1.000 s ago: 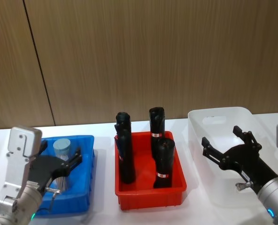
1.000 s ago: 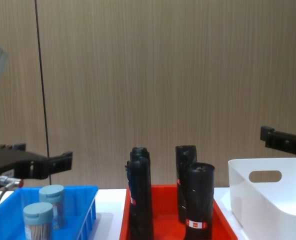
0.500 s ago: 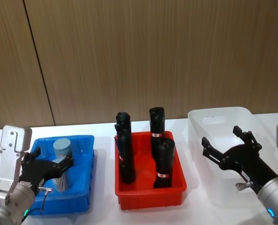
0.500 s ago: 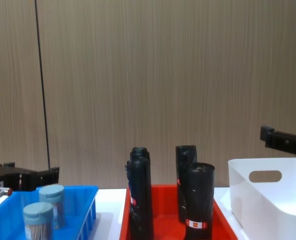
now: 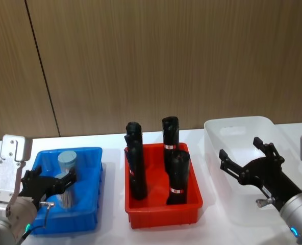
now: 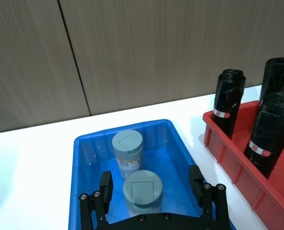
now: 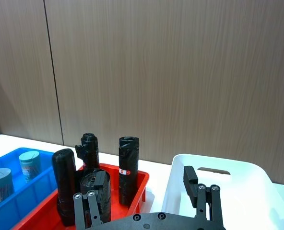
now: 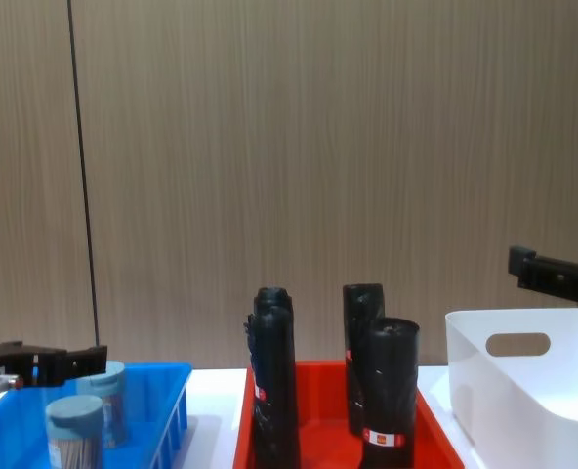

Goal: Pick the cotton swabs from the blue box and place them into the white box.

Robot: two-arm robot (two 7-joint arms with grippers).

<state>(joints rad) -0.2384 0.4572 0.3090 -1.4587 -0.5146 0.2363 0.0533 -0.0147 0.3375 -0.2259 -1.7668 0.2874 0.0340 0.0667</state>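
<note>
Two cotton swab jars with grey-blue lids stand in the blue box (image 6: 84, 158): a far jar (image 6: 127, 147) and a near jar (image 6: 142, 190). My left gripper (image 6: 150, 182) is open and low over the box, with one finger (image 6: 105, 184) on each side of the near jar, not touching it. In the head view the left gripper (image 5: 51, 180) covers the near jar, and the far jar (image 5: 67, 160) shows behind it. My right gripper (image 5: 239, 148) hangs open above the white box (image 5: 243, 124) with nothing in it.
A red bin (image 5: 161, 204) with four tall black cylinders (image 5: 177, 176) stands between the blue and white boxes. A wood-panel wall rises close behind the white table (image 5: 110, 232).
My left gripper has dropped lower and moved left over the blue box, so the near jar now sits between its open fingers. The right arm has not moved.
</note>
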